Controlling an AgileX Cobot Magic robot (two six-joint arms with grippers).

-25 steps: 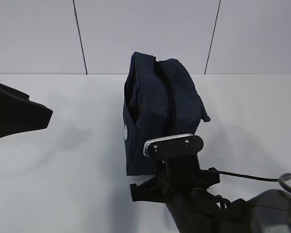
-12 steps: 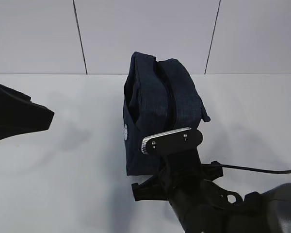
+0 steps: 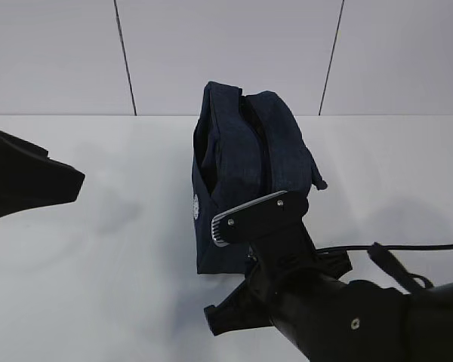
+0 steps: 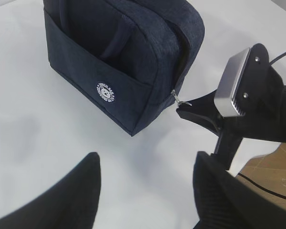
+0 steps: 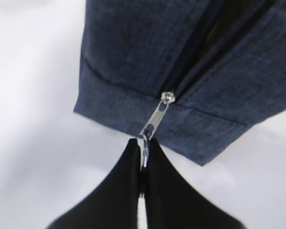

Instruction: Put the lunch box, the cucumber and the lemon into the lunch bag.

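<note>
Right tool (image 5: 143, 160) is clenched tight on the silver ring of the zipper pull (image 5: 155, 120), down at the low near corner of the lunch bag (image 3: 245, 177). Zipper looks open along the seam running up from there. Bag stands upright mid-counter (image 3: 98, 264), navy fabric, little round white logo (image 4: 106, 91) on its front pocket. The right arm's bulk blocks the bag's lower front from the exterior camera. Left tool (image 4: 145, 186) hangs released, jaws spread wide, off to the left and well apart from the bag, holding nothing.
</note>
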